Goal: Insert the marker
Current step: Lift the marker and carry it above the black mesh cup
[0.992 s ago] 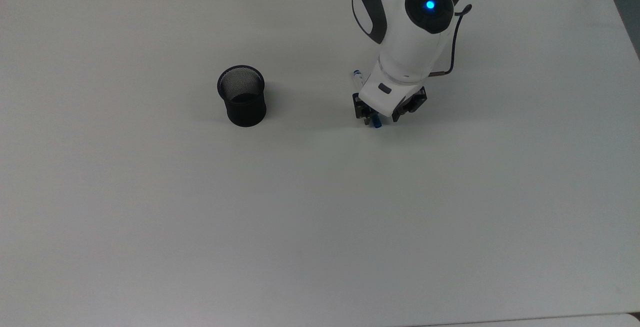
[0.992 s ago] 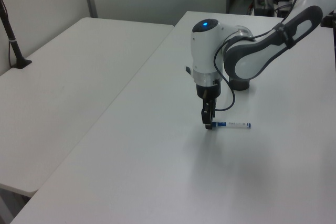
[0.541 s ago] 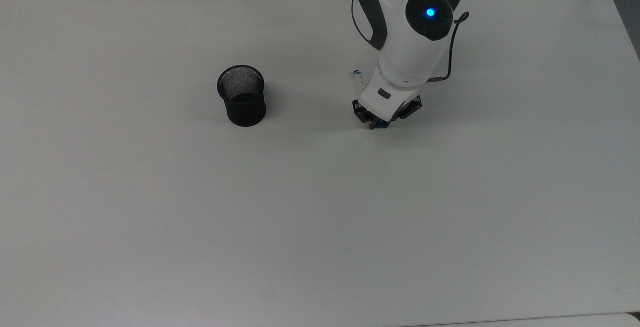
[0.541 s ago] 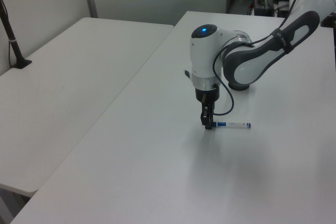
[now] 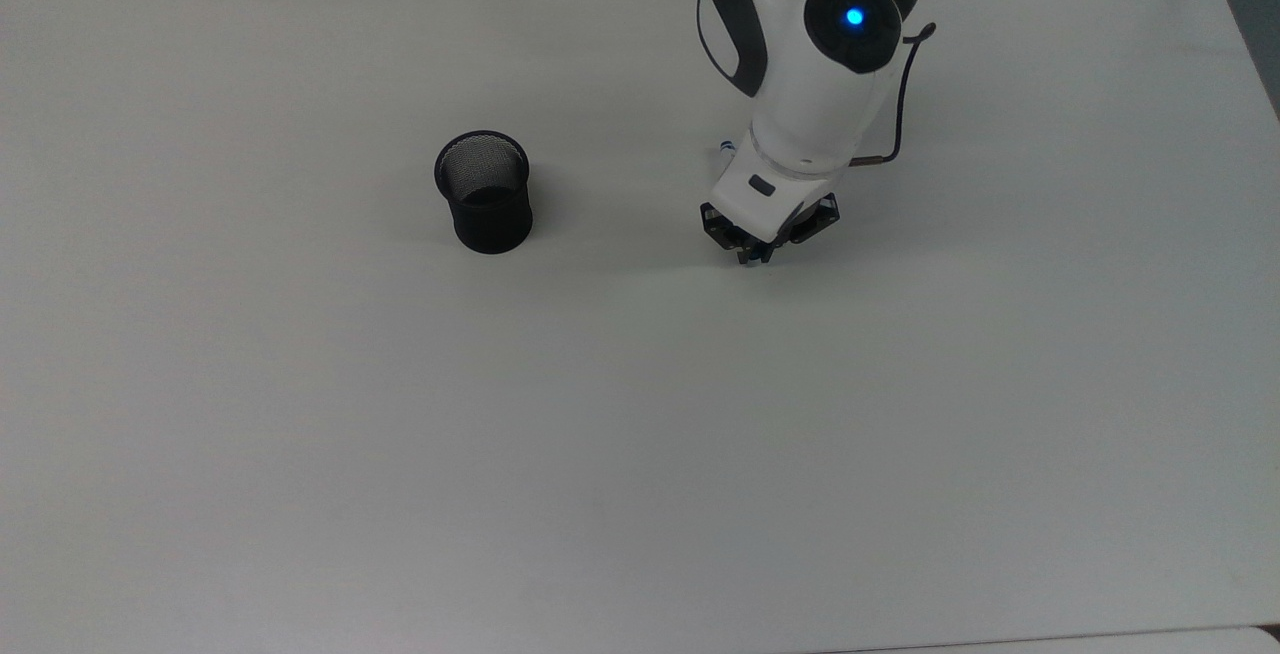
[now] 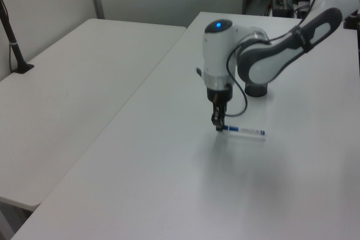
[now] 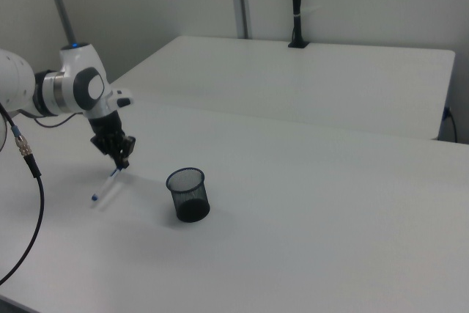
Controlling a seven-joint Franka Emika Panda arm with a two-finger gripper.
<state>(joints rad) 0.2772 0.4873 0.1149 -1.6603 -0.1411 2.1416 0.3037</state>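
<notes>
My end effector [image 6: 219, 127] is clenched on the marker [image 6: 243, 131] at its blue cap end — gripped there, I judge, so the long white barrel trails free and can tip upright for the drop. The marker seems just clear of the white surface [image 5: 300, 414], though I can't be sure. The black mesh cup [image 5: 484, 191] stands upright, well apart toward the top view's left.
</notes>
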